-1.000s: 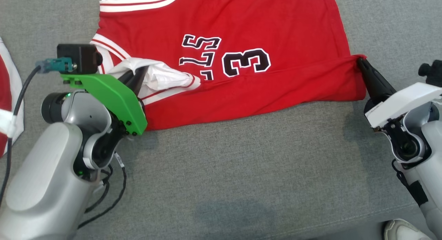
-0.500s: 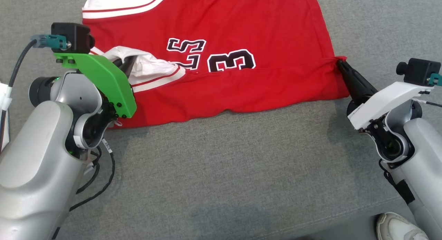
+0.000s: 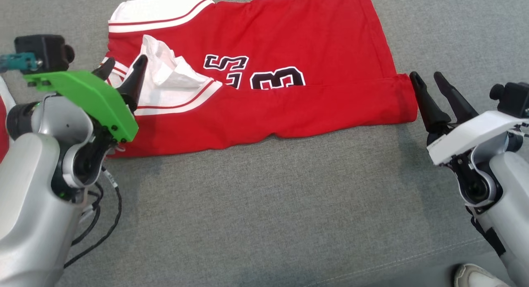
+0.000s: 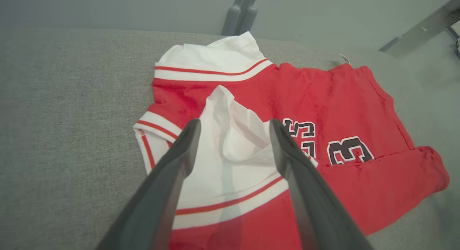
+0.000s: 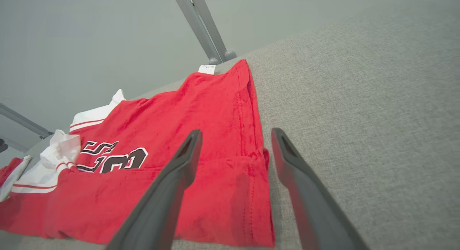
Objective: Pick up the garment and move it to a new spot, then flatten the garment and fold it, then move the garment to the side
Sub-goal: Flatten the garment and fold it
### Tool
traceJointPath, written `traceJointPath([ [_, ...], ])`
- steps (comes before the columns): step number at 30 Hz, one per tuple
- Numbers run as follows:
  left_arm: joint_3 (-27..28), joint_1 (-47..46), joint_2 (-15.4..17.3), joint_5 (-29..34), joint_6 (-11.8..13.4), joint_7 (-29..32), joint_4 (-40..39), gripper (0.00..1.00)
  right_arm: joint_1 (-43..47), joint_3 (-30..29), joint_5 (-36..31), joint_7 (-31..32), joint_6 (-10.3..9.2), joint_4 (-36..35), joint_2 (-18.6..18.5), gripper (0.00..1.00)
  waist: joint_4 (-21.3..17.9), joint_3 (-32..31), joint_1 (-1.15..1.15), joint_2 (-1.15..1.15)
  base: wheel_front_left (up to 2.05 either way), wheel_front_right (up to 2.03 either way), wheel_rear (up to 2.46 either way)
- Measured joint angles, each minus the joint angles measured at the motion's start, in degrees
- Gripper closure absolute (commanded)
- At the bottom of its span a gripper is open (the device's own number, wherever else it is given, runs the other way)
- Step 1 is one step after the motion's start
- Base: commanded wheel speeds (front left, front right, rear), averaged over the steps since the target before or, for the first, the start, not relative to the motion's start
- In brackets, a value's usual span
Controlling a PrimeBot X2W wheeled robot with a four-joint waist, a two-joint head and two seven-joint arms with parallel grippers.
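The garment (image 3: 289, 84), a red jersey with white trim, lies across the 12 o'clock half of the grey cushion (image 3: 264, 212). Its near edge is doubled back into a long folded band (image 3: 314, 113) that covers the feet of the black numerals. The two arms stand at opposite ends of that band, probably because carrying a long hem from both ends keeps the crease straight. The left gripper (image 3: 125, 62) hovers at the jersey's 9 o'clock end with its jaws spread wide and nothing between them, over a rumpled white sleeve panel (image 3: 173, 82) that stands up in a peak rather than lying flat. The right gripper (image 3: 426, 75) sits just off the 3 o'clock end of the band, also wide open and empty, its fingers beside the cloth rather than on it. By the look of it the first fold is laid, and the puckered sleeve wants smoothing before the next one.
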Motion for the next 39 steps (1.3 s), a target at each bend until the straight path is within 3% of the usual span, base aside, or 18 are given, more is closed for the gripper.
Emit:
traceJointPath([
  [5,2.77,10.75,3.13,0.14,3.13,-4.54,-9.12,0.0,5.64,-0.34,-2.31,-1.63,0.0,-2.02,-1.82,0.0,0.14,-1.18,0.0,0.0,0.0,0.0,0.0],
  [12,3.41,25.92,4.78,-1.25,6.34,-5.97,-16.59,0.0,8.93,-2.61,-5.11,1.76,0.0,-2.24,-2.11,0.0,0.94,-0.66,0.0,0.0,0.0,0.0,0.0],
  [26,-1.23,23.26,7.21,4.13,7.38,-2.31,-18.03,0.0,5.58,-5.0,-9.07,11.51,0.0,-0.97,1.35,0.0,4.03,1.16,0.0,0.0,0.0,0.0,0.0],
  [39,-0.59,20.16,5.82,0.85,6.94,-0.08,-12.85,0.0,5.95,-6.27,-10.0,15.25,0.0,-2.75,2.02,0.0,4.47,2.21,-0.01,0.0,0.0,0.0,0.0],
])
